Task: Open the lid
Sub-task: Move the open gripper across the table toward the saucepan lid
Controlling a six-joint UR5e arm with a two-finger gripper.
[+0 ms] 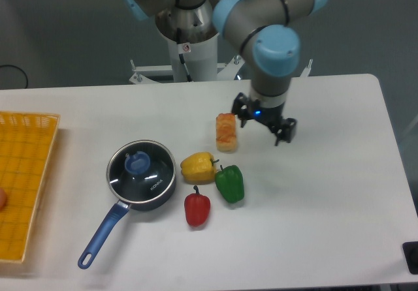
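Note:
The round clear glass lid (142, 168) with a thin metal rim and a blue centre knob (136, 165) sits on the dark blue long-handled saucepan (115, 219) at the left middle of the white table. My gripper (264, 129) hangs well to the right of the pan, above the table behind the vegetables. Its two black fingers (285, 132) stand apart and hold nothing.
A yellow pepper (198, 167), a green pepper (230, 183) and a red pepper (197, 208) lie right of the pan. An orange bread-like block (226, 132) stands beside the gripper. A yellow basket (23, 180) sits at the left edge.

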